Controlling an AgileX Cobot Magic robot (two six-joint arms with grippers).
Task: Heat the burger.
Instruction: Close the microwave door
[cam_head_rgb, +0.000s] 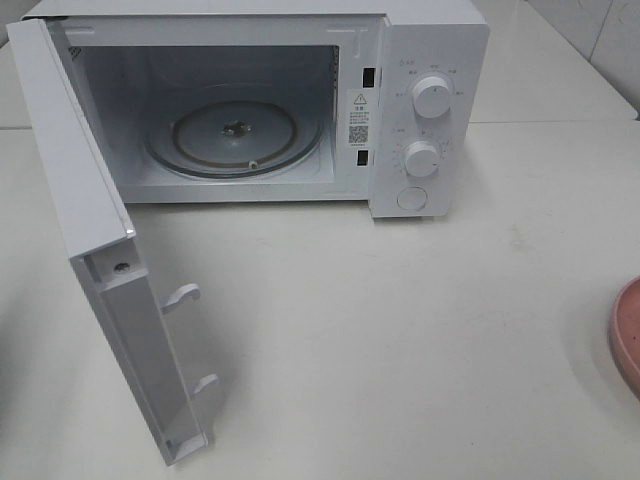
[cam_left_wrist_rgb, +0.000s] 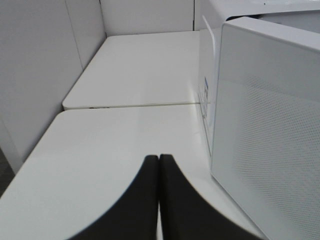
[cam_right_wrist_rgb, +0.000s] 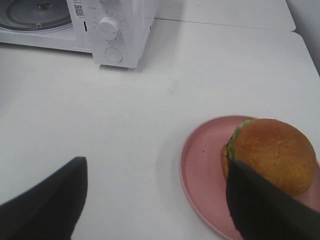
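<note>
microwave (cam_head_rgb: 300, 100) sits on white table (cam_head_rgb: 400, 330), door (cam_head_rgb: 90, 240) swung fully open, glass turntable (cam_head_rgb: 235, 130) bare inside. two knobs (cam_head_rgb: 432, 97) and a round button on its front panel. pink plate (cam_right_wrist_rgb: 200, 170) lies on table well apart from microwave, on the control-panel side. burger (cam_right_wrist_rgb: 270, 152) rests on plate, tilted on its side, lettuce edge facing microwave. right gripper (cam_right_wrist_rgb: 155, 200) hangs above the table just beside the plate, jaws spread wide, nothing held; one finger overlaps burger in the wrist view, contact unclear. left gripper (cam_left_wrist_rgb: 159, 200) in front of microwave, off the outer face of its open door, fingers pressed together, empty.
</note>
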